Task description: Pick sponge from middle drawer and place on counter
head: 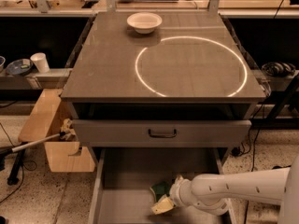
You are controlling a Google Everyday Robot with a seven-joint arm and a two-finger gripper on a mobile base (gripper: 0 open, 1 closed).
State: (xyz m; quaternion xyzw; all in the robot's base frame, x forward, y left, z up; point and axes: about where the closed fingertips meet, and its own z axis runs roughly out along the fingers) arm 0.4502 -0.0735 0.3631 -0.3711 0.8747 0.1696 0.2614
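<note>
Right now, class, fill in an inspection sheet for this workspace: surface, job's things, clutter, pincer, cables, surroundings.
Surface: counter carries a white ring and a white bowl near its back edge.
Job's things: sponge is low in the open middle drawer, green face showing.
Clutter: paper cup on the left shelf; wooden box on the floor.
Grippers: pincer down in the middle drawer, right at the sponge.
Cables: black cable on the floor, right of the cabinet.
Surroundings: handled drawer above the open one.
</note>
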